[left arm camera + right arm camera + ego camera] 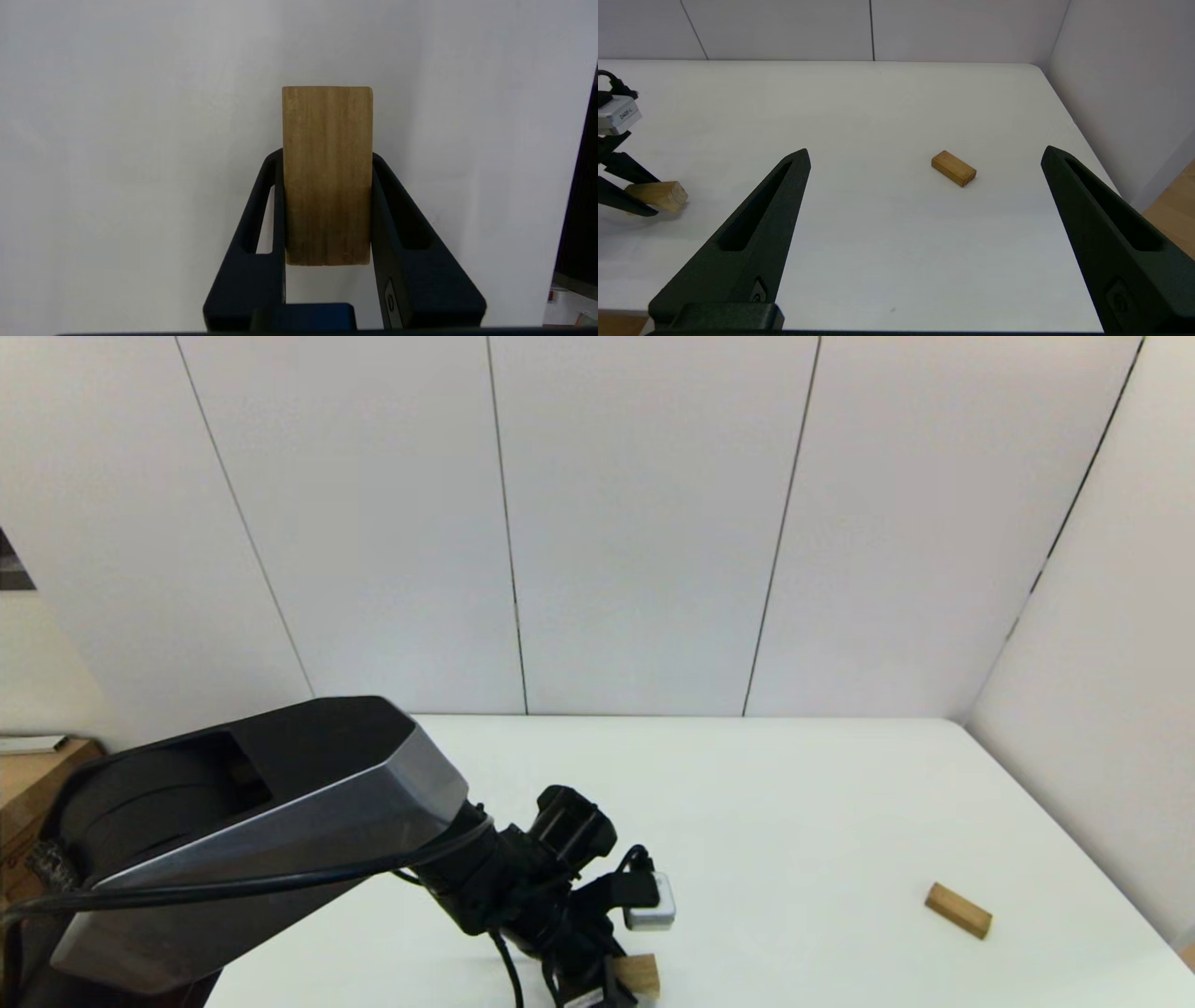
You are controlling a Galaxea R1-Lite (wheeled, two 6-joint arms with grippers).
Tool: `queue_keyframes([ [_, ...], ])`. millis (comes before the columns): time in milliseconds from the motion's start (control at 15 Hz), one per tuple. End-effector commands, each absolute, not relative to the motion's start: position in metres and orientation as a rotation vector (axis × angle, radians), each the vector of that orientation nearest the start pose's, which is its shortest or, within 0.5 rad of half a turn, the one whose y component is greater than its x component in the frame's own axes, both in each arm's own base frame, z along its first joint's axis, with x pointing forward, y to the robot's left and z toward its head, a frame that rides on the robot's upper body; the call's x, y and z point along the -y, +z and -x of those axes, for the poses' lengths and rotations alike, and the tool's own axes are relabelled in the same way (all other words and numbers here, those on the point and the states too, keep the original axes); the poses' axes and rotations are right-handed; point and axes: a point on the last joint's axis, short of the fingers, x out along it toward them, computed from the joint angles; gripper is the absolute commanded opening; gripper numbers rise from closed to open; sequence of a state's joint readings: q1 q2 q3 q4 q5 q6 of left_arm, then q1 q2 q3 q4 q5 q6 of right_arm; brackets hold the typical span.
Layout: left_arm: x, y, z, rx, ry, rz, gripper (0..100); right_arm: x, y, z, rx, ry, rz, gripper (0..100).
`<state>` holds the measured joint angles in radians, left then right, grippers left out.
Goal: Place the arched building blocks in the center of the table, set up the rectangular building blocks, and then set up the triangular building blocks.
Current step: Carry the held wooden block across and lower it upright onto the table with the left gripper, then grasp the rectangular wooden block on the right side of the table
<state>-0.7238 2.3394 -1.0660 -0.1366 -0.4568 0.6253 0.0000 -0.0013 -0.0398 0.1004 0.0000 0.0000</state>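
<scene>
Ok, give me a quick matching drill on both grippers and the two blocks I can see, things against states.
Things:
1. left gripper
2. right gripper
3. light tan block
4. brown bar

States:
A. lies free on the table, on the robot's right
B. jaws wide open, nothing between them
C. jaws shut on a block
D. clamped between jaws

Pairs: 1-C, 2-B, 3-D, 4-A

You're looking at pale panelled walls (644, 523) with thin dark vertical seams, meeting at a corner on the right. A brown wooden surface (28, 784) sits at far left with a flat white item on it. Light is even, soft.
</scene>
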Motion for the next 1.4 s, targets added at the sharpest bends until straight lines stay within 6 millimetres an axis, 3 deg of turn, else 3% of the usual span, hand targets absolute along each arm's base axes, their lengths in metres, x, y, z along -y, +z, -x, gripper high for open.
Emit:
queue_keyframes([
  [67, 0.252, -0.022, -0.273, -0.836, -1.395, -0.643, 0, 0.000, 0.076, 0.026, -0.061, 0.000, 0.000, 100],
  [533, 0.250, -0.024, -0.276, -0.821, -1.416, -0.628, 0, 0.000, 0.076, 0.026, -0.061, 0.000, 0.000, 100],
  [600, 0.249, -0.025, -0.275, -0.817, -1.417, -0.629, 100, 0.000, 0.076, 0.026, -0.061, 0.000, 0.000, 100],
  [1133, 0.250, -0.024, -0.278, -0.797, -1.417, -0.632, 100, 0.000, 0.076, 0.026, -0.061, 0.000, 0.000, 100],
  [1400, 0.241, 0.008, -0.287, -0.712, -1.370, -0.616, 100, 0.000, 0.076, 0.026, -0.061, 0.000, 0.000, 100],
])
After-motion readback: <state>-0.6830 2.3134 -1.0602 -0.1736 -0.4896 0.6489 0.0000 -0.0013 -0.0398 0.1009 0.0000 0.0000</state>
